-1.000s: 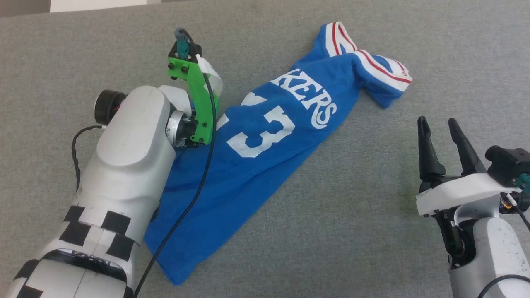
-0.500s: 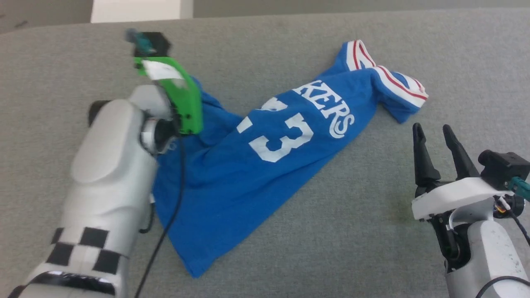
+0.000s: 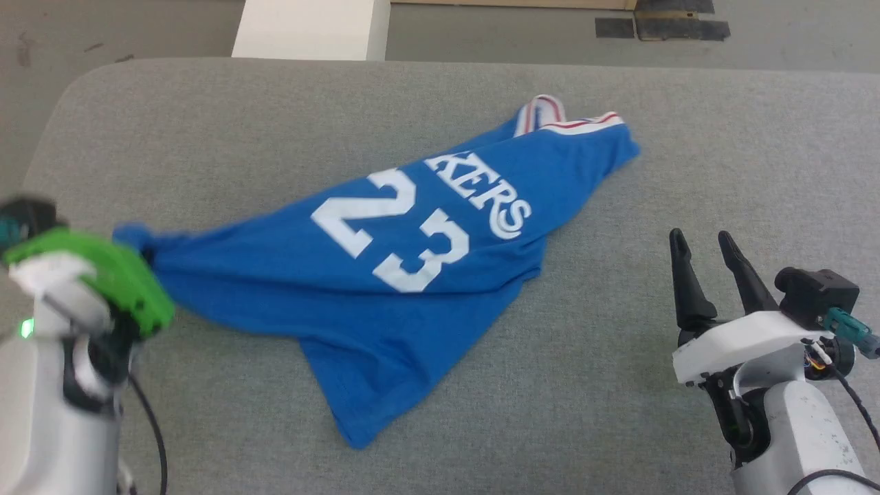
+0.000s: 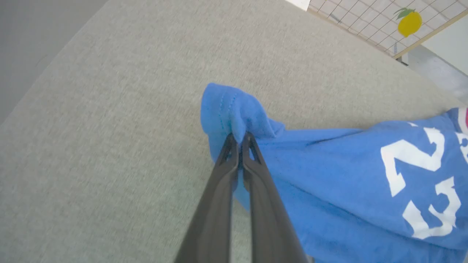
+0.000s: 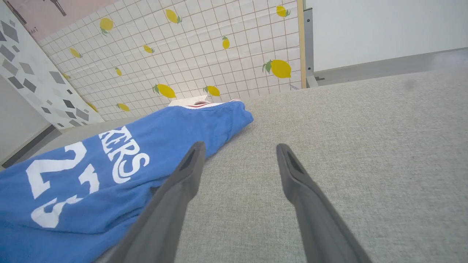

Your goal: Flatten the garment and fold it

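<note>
The left end effector [image 4: 240,138] is pinched shut on a bunched corner of the jersey [image 3: 412,261], which lies rumpled across the surface [image 3: 619,385]. The right end effector [image 3: 700,237] hangs wide open and empty off its other side. With so thin a pinch, a hard tug could slip the cloth out, or drag the whole jersey rather than spread it.

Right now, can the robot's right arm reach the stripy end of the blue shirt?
Probably yes. The right end effector is open, and just bare gray table lies between it and the stripy end of the shirt.
</note>
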